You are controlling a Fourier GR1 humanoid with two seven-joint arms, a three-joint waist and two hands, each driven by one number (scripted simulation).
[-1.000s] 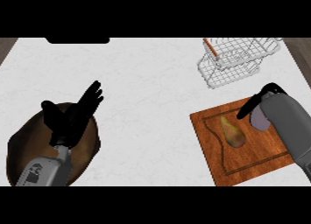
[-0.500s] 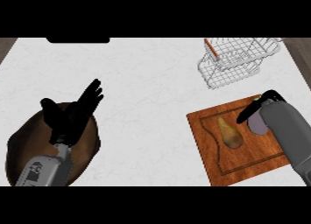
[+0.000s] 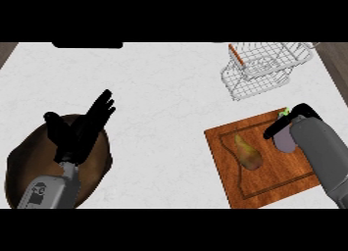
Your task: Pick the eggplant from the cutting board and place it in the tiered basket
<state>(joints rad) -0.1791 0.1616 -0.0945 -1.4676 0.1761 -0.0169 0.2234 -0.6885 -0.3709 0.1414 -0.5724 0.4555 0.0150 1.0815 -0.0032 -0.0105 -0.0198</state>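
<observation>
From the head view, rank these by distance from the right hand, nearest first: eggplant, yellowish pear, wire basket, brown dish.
1. Eggplant: right beside the right hand, at the cutting board's right edge.
2. Yellowish pear, mid-board, and wire basket, toward the counter's far edge: too close to call.
3. Brown dish: far left of the counter.

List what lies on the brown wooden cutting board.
A yellow-brown pear and a pale purple eggplant, partly hidden beneath the black right hand.
</observation>
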